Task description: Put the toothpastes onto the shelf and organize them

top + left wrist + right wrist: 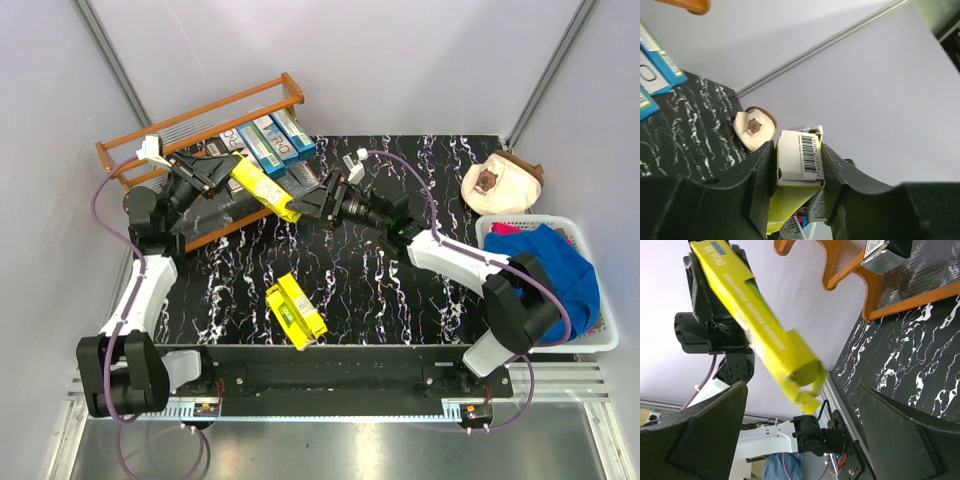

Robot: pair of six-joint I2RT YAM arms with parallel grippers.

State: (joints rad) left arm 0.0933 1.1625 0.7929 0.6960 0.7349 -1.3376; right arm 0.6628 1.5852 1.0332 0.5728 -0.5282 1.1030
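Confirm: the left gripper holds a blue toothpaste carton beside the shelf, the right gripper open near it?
Wrong colour: the left gripper holds a yellow toothpaste carton, as the left wrist view shows; shelf and open right gripper are as stated.

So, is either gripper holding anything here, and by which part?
Left gripper clamps the yellow toothpaste carton near its barcode end; right gripper is open, holding nothing.

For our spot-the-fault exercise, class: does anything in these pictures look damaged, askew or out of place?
Yes. The yellow carton held in the air by the left pincer looks damaged: in the right wrist view its free end is open, with a flap hanging loose and bent.
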